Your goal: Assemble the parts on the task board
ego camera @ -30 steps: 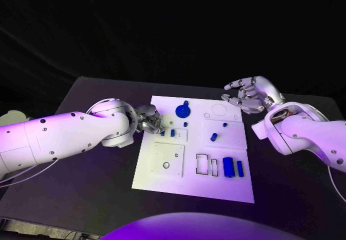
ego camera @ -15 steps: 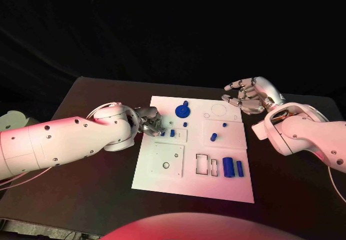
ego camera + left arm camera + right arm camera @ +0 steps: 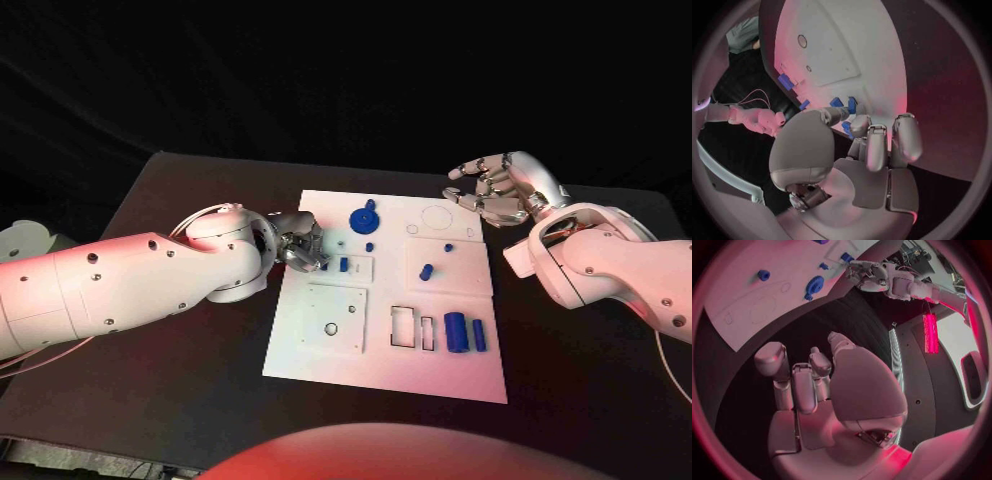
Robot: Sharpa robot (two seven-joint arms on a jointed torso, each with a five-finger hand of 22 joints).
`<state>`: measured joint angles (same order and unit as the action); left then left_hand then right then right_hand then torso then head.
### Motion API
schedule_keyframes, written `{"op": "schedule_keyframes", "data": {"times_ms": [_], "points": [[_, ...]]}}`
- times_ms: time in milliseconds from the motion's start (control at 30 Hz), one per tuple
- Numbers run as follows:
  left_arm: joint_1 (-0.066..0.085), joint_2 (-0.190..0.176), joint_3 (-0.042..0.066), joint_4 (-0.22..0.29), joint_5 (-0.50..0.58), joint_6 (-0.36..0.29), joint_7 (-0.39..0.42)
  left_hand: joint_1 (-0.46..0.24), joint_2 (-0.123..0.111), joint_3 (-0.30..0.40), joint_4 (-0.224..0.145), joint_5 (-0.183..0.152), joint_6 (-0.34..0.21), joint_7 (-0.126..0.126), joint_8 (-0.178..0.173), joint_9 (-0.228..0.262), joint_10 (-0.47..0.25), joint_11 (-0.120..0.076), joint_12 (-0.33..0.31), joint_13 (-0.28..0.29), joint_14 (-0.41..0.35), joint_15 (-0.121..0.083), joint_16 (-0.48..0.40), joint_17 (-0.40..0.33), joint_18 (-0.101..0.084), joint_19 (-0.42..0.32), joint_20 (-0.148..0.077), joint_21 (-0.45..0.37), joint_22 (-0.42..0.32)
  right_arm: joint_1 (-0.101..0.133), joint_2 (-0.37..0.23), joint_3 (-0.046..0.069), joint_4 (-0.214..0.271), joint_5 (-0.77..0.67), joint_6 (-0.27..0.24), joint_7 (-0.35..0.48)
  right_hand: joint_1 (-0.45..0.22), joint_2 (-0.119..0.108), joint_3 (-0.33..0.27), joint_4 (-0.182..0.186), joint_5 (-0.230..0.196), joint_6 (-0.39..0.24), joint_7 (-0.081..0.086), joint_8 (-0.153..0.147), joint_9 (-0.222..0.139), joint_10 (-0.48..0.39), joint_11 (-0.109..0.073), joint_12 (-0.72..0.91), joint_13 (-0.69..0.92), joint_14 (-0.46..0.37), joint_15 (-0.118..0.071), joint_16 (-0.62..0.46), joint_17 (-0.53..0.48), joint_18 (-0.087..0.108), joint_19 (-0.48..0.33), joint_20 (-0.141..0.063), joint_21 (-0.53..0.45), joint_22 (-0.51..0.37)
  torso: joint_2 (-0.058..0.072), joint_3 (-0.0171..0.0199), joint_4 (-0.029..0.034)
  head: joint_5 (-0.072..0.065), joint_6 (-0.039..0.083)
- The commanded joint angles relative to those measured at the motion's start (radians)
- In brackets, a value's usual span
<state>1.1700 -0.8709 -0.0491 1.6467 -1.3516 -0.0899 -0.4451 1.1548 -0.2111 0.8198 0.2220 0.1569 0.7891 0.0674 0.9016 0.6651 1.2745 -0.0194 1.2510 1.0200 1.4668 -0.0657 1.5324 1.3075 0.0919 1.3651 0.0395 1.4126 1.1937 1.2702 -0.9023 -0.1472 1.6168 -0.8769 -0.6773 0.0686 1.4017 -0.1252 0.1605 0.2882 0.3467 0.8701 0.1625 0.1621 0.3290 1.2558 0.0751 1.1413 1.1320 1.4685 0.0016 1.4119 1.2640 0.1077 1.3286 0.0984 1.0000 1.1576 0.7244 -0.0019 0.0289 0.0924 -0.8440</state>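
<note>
left hand (image 3: 299,247) at board's (image 3: 325,360) left edge, fingers bunched over small blue pegs (image 3: 346,264), grip unclear, probably seating one | right hand (image 3: 495,190) loosely curled, holding nothing, parked off far right corner

Task board (image 3: 329,360) mid-table (image 3: 173,190), left hand (image 3: 302,248) and right hand (image 3: 495,190) flanking.

No text, label, brand, number or sign can be read on anything here.
</note>
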Motion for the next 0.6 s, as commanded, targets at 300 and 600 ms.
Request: {"op": "schedule_keyframes", "data": {"times_ms": [300, 600], "points": [[0.000, -0.004, 0.002, 0.006, 0.034, 0.030, -0.002, -0.002, 0.006, 0.169, -0.161, 0.006, 0.011, -0.010, 0.003, 0.013, 0.008, 0.002, 0.003, 0.002, 0.086, -0.009, 0.003, 0.204, -0.014, 0.009, -0.001, 0.003, 0.001, -0.001, 0.000, 0.000, 0.000, -0.007, 0.008, 0.004, -0.005, -0.004, 0.006, 0.002, 0.006, 0.007, -0.002, 0.001, 0.001, -0.006, -0.003, -0.005, 0.000, 0.027, -0.007, -0.003, 0.001, 0.012, 0.001, -0.001, -0.002, 0.001, -0.001, -0.0003, 0.0010, -0.003, -0.007], [0.000, -0.005, 0.002, 0.003, 0.077, 0.049, -0.007, -0.004, 0.005, 0.173, -0.162, 0.006, 0.013, -0.011, 0.004, 0.013, 0.010, 0.002, 0.004, 0.003, 0.086, -0.009, 0.003, 0.204, -0.014, 0.010, -0.001, 0.004, 0.002, -0.001, 0.001, 0.000, -0.002, -0.007, 0.011, 0.001, -0.005, -0.004, 0.006, 0.002, 0.006, 0.007, -0.002, 0.001, 0.001, -0.006, -0.003, -0.005, 0.000, 0.027, -0.007, -0.003, 0.001, 0.012, 0.001, -0.001, -0.002, 0.001, -0.001, 0.0004, 0.0003, -0.001, -0.007]]}}
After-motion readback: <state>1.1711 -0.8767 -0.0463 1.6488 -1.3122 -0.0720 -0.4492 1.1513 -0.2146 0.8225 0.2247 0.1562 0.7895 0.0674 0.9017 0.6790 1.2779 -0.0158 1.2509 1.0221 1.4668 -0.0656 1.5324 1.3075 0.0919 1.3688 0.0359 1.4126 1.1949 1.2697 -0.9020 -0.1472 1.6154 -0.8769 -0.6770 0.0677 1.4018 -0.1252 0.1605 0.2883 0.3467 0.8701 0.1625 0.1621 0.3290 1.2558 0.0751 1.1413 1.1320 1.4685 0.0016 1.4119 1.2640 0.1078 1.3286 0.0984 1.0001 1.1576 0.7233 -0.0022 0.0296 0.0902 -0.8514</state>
